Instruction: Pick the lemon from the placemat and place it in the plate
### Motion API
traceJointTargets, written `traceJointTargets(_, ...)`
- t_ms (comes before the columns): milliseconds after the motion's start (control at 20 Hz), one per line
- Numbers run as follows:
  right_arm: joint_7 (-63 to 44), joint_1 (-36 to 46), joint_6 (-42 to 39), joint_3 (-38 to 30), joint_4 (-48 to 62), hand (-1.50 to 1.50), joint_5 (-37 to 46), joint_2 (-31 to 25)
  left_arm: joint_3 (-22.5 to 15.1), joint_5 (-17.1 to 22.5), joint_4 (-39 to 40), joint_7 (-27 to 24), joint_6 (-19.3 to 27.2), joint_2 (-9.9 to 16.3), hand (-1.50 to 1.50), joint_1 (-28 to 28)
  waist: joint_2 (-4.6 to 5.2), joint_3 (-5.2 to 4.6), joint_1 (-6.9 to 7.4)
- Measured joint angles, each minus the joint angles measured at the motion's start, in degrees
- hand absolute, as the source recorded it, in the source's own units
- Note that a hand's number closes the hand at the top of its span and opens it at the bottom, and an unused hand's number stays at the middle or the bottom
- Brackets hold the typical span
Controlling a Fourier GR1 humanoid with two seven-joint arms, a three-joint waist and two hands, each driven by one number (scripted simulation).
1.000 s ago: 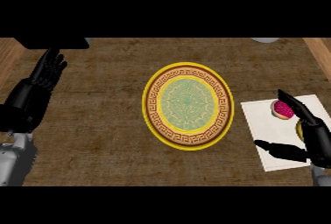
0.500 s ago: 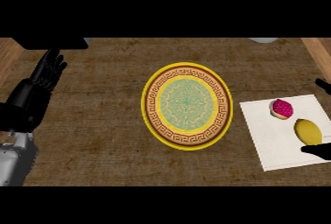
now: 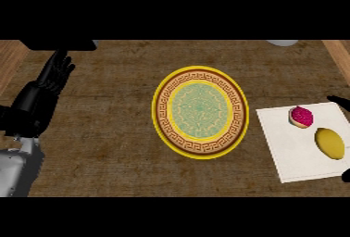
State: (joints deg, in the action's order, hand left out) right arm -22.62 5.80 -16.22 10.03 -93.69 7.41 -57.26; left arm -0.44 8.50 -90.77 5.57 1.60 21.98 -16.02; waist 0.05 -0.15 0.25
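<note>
The right hand [image 3: 346, 175] has pulled back almost out of view, its fingers impossible to judge. The lemon [image 3: 330, 143] lies uncovered on the white placemat [image 3: 301, 159], unmoved, just behind it a pink-topped treat [image 3: 301, 116]. The patterned plate [image 3: 200, 112] holds nothing. The left hand [image 3: 53, 76] stays open at the worktop's [image 3: 109, 152] left.

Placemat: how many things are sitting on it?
2: a pink-topped treat toward the white placemat's far end, and the yellow lemon just nearer, toward its right edge.

Right hand [image 3: 340, 101] now almost off the right edge, lemon [image 3: 330, 143] fully uncovered.
</note>
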Motion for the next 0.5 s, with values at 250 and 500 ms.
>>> traceJointTargets(250, -3.5, 2.7, -3.3, 1.2, 3.0, -1.5, 4.7, 3.4, 1.2, -0.3, -0.7, 0.6, -1.0, -0.3, 0.0, 0.0, -0.01, 0.1, 0.04)
traceJointTargets(500, -4.8, 4.9, -4.7, 1.4, 7.3, -1.5, 10.6, 6.2, 1.9, -1.0, 0.3, -0.7, -1.9, -1.5, 0.0, 0.2, 0.0, 0.13, -0.02)
